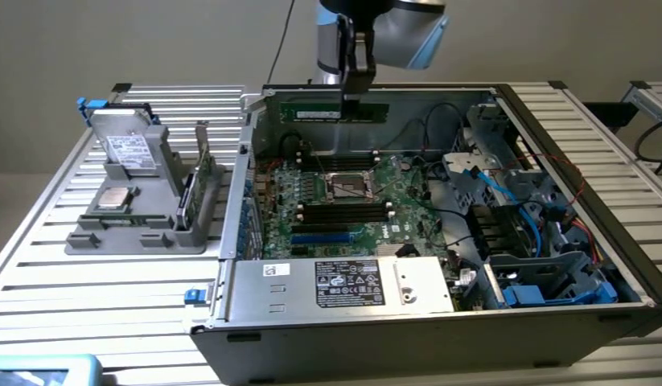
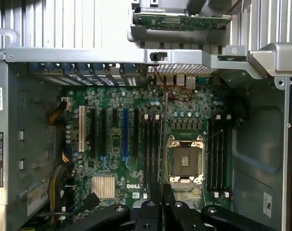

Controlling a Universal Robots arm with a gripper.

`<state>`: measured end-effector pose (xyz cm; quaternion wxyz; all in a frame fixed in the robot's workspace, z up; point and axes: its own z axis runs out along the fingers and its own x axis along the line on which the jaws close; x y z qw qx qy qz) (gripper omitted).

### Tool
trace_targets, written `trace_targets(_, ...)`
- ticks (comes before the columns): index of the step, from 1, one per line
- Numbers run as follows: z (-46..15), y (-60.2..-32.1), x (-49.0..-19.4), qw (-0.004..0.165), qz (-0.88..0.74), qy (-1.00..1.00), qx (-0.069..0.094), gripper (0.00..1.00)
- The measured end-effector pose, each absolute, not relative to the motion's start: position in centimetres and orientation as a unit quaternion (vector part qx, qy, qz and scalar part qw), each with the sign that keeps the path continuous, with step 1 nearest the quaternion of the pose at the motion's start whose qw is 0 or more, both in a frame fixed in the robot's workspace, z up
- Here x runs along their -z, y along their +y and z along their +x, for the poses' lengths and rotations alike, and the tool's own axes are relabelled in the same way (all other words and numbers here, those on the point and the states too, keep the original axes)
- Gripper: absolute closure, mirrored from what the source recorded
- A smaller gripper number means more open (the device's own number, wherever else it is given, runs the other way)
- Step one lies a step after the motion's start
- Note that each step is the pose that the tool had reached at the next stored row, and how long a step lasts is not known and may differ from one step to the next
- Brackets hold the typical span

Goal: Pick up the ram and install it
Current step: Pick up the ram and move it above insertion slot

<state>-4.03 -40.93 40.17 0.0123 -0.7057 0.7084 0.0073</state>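
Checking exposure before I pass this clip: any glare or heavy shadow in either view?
Exterior view: glare washes out the front table slats; the ram in the claw is evenly lit. Wrist view: the case wall is fairly evenly lit.

A rounded silver-grey robot wrist joint (image 1: 400, 32) with light blue plastic end caps (image 1: 326, 44) sits directly above the tool; a thin black cable (image 1: 281, 48) runs upward behind it; the black metal two-finger gripper (image 1: 355, 96) has long, flat, narrow fingers (image 2: 155, 191); at their base, black angled linkage bars (image 2: 102, 216) spread to either side, each fastened with round silver screws (image 2: 119, 208).
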Motion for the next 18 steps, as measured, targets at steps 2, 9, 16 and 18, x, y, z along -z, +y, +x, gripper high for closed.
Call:
trace_targets(2, -3.5, -40.8, -39.9, 0.012, -0.706, 0.708, -0.007, 0.87)
trace_targets(9, -2.6, -40.1, -39.5, 0.012, -0.712, 0.703, -0.007, 0.87)
trace_targets(16, -2.4, -39.4, -39.1, 0.012, -0.716, 0.698, -0.007, 0.87)
trace_targets(18, -2.4, -39.0, -38.9, 0.012, -0.717, 0.697, -0.007, 0.87)
